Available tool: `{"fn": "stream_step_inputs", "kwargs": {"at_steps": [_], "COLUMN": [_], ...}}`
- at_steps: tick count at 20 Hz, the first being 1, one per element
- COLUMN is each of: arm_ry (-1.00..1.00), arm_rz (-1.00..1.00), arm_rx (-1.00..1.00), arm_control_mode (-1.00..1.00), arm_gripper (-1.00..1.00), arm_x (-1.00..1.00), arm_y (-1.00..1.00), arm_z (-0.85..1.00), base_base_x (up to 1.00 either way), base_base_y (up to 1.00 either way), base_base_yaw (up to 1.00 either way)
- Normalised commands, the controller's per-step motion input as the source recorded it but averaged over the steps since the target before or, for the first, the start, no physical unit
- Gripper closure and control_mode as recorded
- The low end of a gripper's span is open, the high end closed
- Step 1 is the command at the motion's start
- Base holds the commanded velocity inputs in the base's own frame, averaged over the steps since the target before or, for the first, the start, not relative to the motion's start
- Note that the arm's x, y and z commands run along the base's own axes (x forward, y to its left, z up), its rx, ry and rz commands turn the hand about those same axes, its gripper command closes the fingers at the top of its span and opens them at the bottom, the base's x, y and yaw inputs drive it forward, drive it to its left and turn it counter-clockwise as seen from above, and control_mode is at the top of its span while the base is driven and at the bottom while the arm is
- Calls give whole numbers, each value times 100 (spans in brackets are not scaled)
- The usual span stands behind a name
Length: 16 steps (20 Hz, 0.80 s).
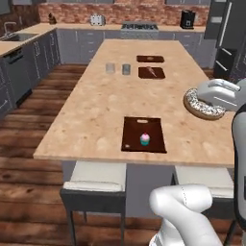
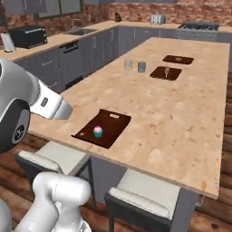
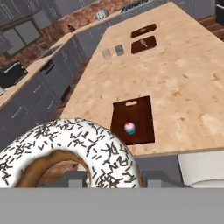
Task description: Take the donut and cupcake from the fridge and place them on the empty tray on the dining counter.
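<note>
The claw (image 3: 107, 177) is pinching the donut (image 3: 65, 153), with the tray (image 3: 133, 119) ahead and below it on the tabletop (image 3: 188, 83). Released carelessly, the donut could knock over the cupcake (image 3: 129, 127) already there.

Two grey cups (image 1: 118, 68) stand side by side toward the far end of the worktop, left of two dark trays (image 1: 151, 66) holding food near the middle of the far end. Two white-cushioned stools (image 1: 95, 177) sit under the near edge. A toaster (image 1: 97, 19) stands on the back counter.
</note>
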Motion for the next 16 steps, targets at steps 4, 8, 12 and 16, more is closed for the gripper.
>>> {"fn": "stream_step_inputs", "kwargs": {"at_steps": [4,8,12,16], "arm_ry": [0,0,0,6], "arm_rz": [0,0,0,-5], "arm_rx": [0,0,0,-4], "arm_control_mode": [100,100,100,-100], "arm_gripper": [100,100,100,100], "arm_x": [0,0,0,25], "arm_y": [0,0,0,25], "arm_z": [0,0,0,-16], "base_base_x": [100,99,100,75], "base_base_y": [63,50,97,72], "base_base_yaw": [-41,-53,-48,-32]}}
